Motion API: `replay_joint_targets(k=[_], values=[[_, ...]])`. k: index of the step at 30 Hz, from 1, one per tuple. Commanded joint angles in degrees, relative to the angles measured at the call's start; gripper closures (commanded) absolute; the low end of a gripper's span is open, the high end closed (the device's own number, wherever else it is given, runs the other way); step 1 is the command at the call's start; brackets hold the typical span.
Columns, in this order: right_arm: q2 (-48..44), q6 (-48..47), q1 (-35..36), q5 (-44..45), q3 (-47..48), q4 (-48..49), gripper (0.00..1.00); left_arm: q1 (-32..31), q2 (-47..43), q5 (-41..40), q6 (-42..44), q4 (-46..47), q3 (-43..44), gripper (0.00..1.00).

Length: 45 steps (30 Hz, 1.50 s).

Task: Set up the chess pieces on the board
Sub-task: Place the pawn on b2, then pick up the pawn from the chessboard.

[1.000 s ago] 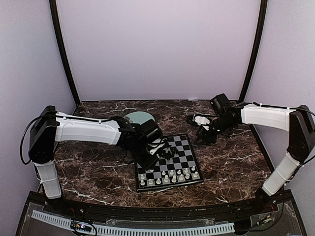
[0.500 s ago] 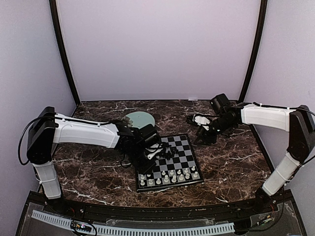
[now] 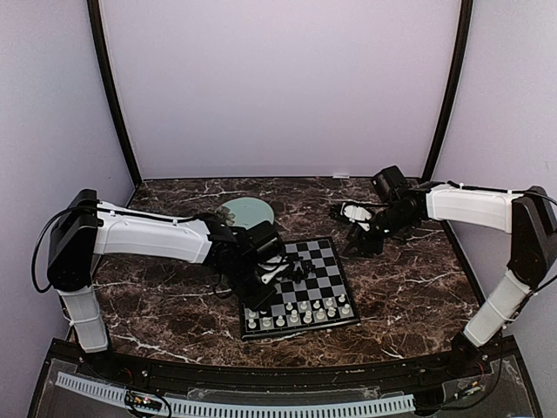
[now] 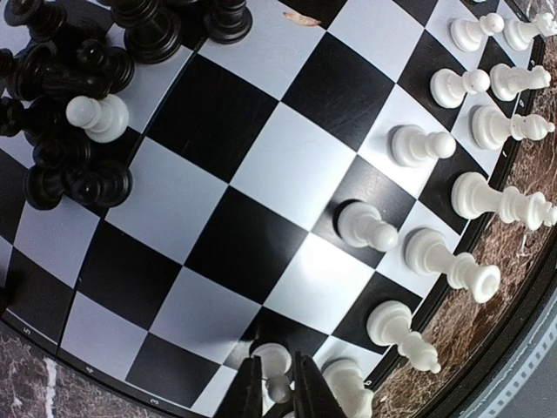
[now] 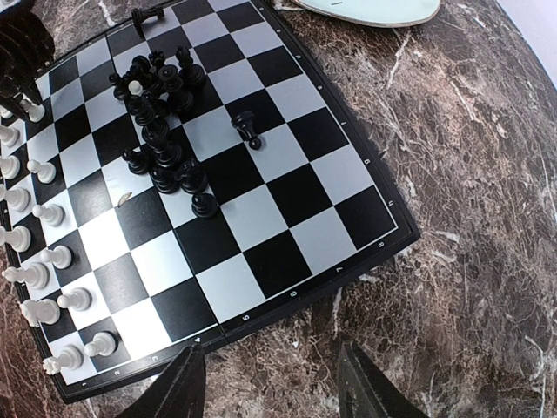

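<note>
Left gripper opening, and we can see a white pawn between its two fingers, low over a square one in from the edge, near the end of the white ranks. Whether the pawn's base touches the square, we cannot tell.

Just beside it, the white pieces stand upright in two rows along one side of the board, the back row right by the thin dark rim.

Out across the open middle squares we come to the black pieces, bunched in a tight heap towards the opposite side. Several are tipped over, and a stray white piece stands in among them.

Over to the right wrist view: a lone black piece lies tipped over just off the heap, and a toppled black piece lies on its side near the rim on the far side.

The right gripper is released, fingers spread wide with nothing between them, hanging over the marble tabletop just off the board's corner. From above, that arm sits well apart from the left one, off to the board's far right.

The pale green plate lies on the tabletop near the board's far left corner.
</note>
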Motion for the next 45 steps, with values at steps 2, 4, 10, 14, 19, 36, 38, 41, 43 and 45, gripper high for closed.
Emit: replay_joint_targets(k=[2,4,10,14,19,36,38,41,43,45], values=[[-1.02,-0.59,0.42,-0.47,-0.52,0.14,0.46,-0.37,-2.64,0.53,-0.22,-1.23,0.25,0.83],[-1.02,-0.61,0.43,-0.43,-0.51,0.16,0.46,-0.37,-2.83,-0.09,-0.15,-1.69,0.76,0.81],[-1.03,-0.59,0.43,-0.34,-0.57,0.12,0.46,-0.29,-4.53,-3.5,0.87,-2.63,3.18,0.73],[-0.89,-0.59,0.42,-0.4,-0.51,0.07,0.46,0.3,-5.32,-7.66,2.03,-1.2,6.43,0.7],[-0.99,-0.61,0.42,-0.44,-0.53,0.07,0.46,2.68,-1.91,-8.71,1.41,2.29,11.83,0.75],[-0.68,-1.02,0.41,-0.1,-0.8,0.12,0.46,5.65,8.81,-6.24,2.64,-2.49,21.48,0.75],[-0.5,-1.11,0.42,-0.11,-0.72,0.07,0.46,5.81,9.59,-6.21,2.35,-2.96,21.8,0.75],[-0.19,-1.16,0.4,0.01,-0.63,-0.05,0.46,5.9,10.63,-4.33,2.25,-3.68,22.51,0.76],[-0.14,-1.21,0.38,0.09,-0.62,-0.1,0.46,5.87,11.07,-4.03,2.28,-4.37,23.04,0.78],[-0.16,-1.2,0.44,0.07,-0.62,-0.13,0.46,5.94,11.3,-3.85,2.29,-4.92,23.25,0.8]])
